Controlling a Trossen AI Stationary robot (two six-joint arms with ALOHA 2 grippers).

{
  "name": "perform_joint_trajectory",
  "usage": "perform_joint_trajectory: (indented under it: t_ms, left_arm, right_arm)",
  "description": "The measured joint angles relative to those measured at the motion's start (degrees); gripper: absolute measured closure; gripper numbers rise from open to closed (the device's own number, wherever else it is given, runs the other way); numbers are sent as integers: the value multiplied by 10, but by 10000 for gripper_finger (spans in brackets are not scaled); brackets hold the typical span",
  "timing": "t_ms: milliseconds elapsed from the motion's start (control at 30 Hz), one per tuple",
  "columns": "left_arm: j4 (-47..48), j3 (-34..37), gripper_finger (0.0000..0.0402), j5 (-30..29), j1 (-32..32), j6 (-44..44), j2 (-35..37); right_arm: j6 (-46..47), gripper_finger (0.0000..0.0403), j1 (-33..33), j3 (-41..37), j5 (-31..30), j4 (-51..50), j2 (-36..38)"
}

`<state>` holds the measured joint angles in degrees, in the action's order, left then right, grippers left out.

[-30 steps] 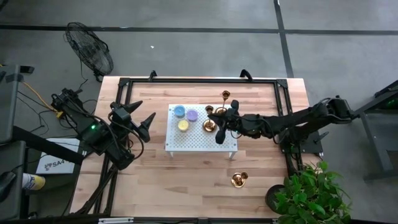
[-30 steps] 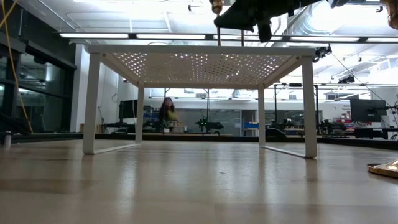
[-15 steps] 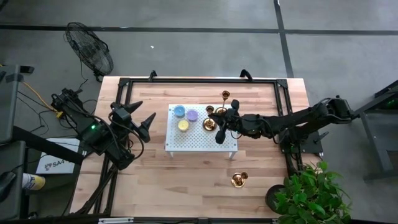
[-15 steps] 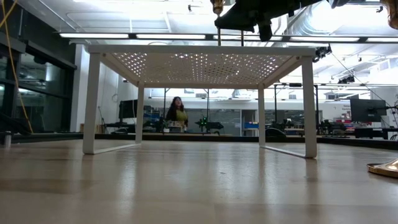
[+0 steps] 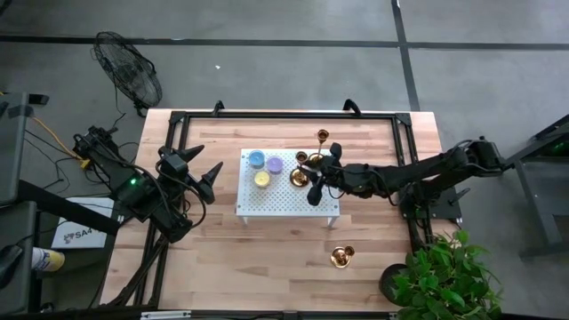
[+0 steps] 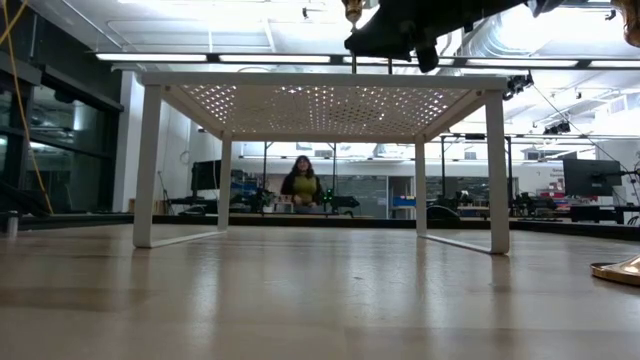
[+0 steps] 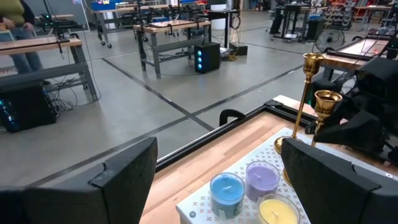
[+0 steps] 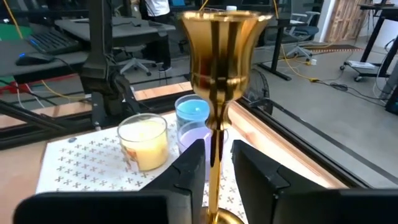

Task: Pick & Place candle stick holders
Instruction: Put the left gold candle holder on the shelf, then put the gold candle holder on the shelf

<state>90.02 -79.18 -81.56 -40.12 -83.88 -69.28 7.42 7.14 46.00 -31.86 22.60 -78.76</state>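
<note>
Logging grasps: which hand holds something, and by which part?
The right hand flanks the shiny brass candle stick holder at its thin stem; actual grip cannot be told.

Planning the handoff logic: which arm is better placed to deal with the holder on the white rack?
Right. The right pincer is already over the white rack, its fingers either side of the stem of a candle stick holder. The left pincer waits off the rack's left edge, open.
</note>
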Motion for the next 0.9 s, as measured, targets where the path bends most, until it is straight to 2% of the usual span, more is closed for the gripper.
perform_joint_trajectory:
  t_ms: [167,467,900]
  left_arm:
    - [0,0,67,1,0,0,0]
    - [-1,0,67,13,0,-4,0]
    - [-10,0,67,16,0,-5,0]
  right_arm:
    - [0,302,0,0,-8,-4,4]
    - [2,257,0,1,-4,-67,49]
    - [42,251,38,1,20,-176,116]
